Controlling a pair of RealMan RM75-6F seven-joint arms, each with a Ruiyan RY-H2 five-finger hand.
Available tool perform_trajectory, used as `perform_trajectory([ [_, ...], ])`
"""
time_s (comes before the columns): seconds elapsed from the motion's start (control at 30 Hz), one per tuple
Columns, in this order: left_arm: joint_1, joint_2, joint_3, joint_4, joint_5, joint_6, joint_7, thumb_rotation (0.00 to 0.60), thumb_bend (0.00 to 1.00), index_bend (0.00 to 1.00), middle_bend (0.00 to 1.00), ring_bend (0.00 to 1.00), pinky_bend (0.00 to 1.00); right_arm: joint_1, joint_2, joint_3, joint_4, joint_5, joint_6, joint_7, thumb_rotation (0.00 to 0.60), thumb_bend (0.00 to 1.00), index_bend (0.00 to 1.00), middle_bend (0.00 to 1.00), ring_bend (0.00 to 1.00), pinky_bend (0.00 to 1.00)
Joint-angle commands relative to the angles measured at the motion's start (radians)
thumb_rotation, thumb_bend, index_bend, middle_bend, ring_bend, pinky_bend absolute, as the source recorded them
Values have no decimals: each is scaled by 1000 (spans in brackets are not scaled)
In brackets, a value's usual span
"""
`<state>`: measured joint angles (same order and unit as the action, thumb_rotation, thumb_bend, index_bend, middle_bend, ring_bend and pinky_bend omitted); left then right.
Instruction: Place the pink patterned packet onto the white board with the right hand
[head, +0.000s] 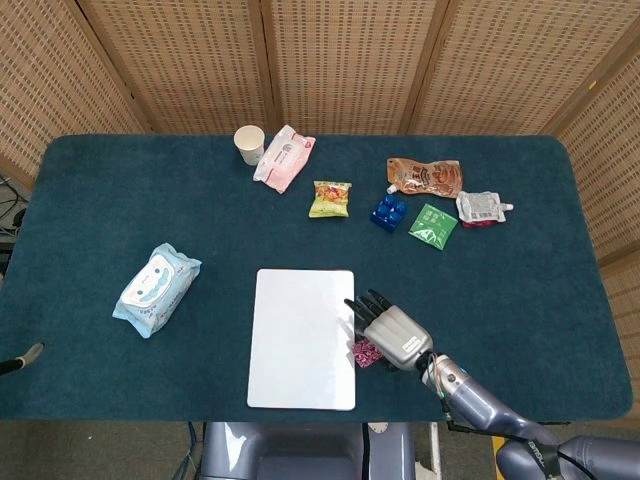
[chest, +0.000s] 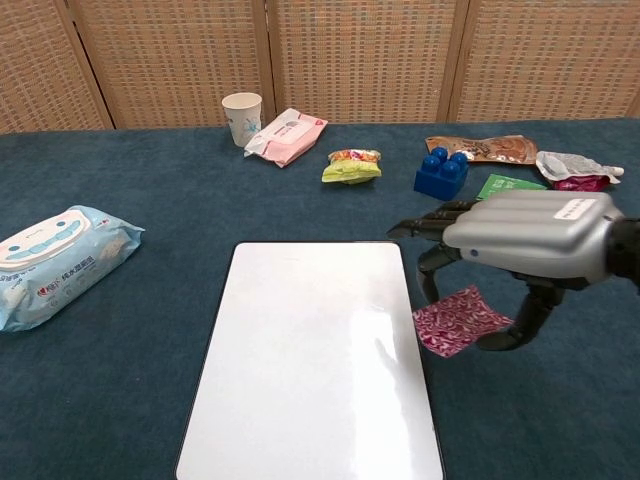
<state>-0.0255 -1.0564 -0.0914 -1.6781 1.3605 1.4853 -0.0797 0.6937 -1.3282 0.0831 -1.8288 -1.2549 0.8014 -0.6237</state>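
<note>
On the dark teal table (head: 90, 190), a blue-and-white wipes pack (head: 156, 289) (chest: 58, 260) lies at the far left, well apart from everything else. Toward the back edge, a paper cup (head: 249, 144) (chest: 242, 117) stands upright just beside a pink-and-white tissue pack (head: 283, 157) (chest: 286, 135). The white board (head: 303, 338) (chest: 315, 360) lies flat near the front, its surface bare. Behind it and to the right sits a yellow-green snack bag (head: 331, 198) (chest: 352, 165). At the board's right edge, the right hand (head: 390, 332) (chest: 520, 240) holds the pink patterned packet (head: 365, 353) (chest: 459, 319) pinched between thumb and fingers, lifted off the table; in the chest view the packet's left corner just overlaps the board's right rim. Further right along the back stand a blue toy brick (head: 388, 211) (chest: 441, 172), a green sachet (head: 433, 225) (chest: 503, 185), a brown spouted pouch (head: 426, 176) (chest: 480, 147) and a silver-and-red pouch (head: 480, 209) (chest: 574, 168), close together. Only the tip of the left hand appears, at the left edge of the head view.
</note>
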Motion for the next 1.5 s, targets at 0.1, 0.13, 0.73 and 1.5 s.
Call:
perform_trajectory([
  [0.1,-3,3,-3,5,-10,-11,-12,583,0,0,0,0,0,123,-145,42,-22,254,19,-226,600,311,625,0,0,0],
  [0.13,-3,3,-4,7,-12,-13,-14,583,0,0,0,0,0,139,-163,42,-22,289,34,-255,600,311,625,0,0,0],
  [0.73,0,12,-4,9,-12,-14,-40,583,0,0,0,0,0,242,-211,19,-86,554,235,-404,600,30,63,0,0,0],
  [1.5,-2,5,1,9,-11,-21,-26,583,0,0,0,0,0,129,-167,-61,167,365,149,-32,600,260,404,0,0,0],
])
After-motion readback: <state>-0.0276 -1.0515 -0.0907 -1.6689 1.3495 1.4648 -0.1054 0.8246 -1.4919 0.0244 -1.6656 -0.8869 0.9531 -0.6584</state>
